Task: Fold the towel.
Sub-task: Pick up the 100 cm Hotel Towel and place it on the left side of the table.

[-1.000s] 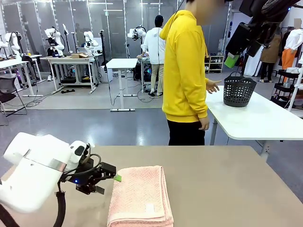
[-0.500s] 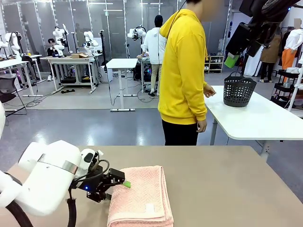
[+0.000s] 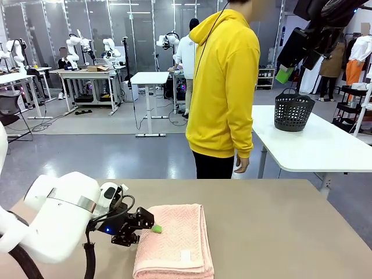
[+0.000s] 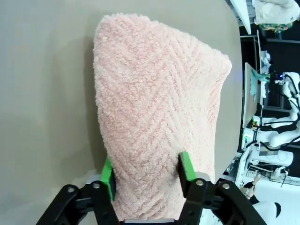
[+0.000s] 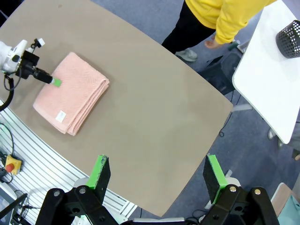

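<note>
The salmon-pink towel (image 3: 174,241) lies folded into a thick oblong on the tan table (image 3: 279,232), its small white label (image 3: 185,255) near the front. My left gripper (image 3: 152,227) sits low at the towel's left edge. In the left wrist view the herringbone towel (image 4: 159,108) runs in between the green fingertips (image 4: 185,166), which stand partly closed, and the left gripper (image 4: 146,172) is closing. My right gripper (image 5: 157,174) hangs open high above the table, far from the towel (image 5: 70,98).
A person in a yellow hoodie (image 3: 224,87) stands just past the table's far edge. Behind, at the right, a dark basket (image 3: 293,109) sits on a white table (image 3: 325,145). Bare tabletop lies to the towel's right.
My left gripper has slid right, from beside the towel onto its left edge. The person has turned and stepped left, away from the white table. The right arm is unmoved.
</note>
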Available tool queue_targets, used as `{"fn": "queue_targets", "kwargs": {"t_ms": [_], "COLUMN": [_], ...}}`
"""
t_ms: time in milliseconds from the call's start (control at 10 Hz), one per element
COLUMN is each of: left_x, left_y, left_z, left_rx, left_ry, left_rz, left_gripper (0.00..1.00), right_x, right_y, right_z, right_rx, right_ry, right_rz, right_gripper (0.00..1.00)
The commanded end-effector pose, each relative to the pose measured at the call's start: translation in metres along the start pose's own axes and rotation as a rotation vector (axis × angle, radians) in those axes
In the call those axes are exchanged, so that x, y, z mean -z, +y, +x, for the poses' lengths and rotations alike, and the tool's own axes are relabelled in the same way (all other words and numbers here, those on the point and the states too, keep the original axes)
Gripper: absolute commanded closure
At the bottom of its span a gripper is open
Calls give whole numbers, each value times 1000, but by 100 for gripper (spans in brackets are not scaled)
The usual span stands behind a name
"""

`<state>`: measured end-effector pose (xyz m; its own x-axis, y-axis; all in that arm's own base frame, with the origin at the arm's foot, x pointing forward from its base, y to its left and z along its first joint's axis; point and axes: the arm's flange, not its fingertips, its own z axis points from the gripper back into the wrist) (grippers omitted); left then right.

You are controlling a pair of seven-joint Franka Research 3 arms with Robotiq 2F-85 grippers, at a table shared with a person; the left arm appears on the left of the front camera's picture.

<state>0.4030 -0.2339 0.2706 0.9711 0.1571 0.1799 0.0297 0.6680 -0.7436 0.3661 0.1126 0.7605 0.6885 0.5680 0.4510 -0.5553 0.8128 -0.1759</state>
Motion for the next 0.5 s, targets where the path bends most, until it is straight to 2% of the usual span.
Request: {"fn": "queue_targets", "kwargs": {"t_ms": [0, 200, 400], "left_x": [5, 2, -1], "left_y": [1, 0, -3], "left_z": [2, 7, 10], "left_rx": [7, 10, 17], "left_ry": [-12, -4, 2], "left_rz": [-24, -26, -28], "left_gripper": [100, 98, 100], "right_x": [-1, -1, -1], "right_y": [-1, -1, -1], "right_z": [-1, -1, -1], "right_rx": [-1, -1, -1], "right_ry": [7, 7, 7], "right_rz": [-2, -2, -2], "right_gripper": [0, 0, 0]}}
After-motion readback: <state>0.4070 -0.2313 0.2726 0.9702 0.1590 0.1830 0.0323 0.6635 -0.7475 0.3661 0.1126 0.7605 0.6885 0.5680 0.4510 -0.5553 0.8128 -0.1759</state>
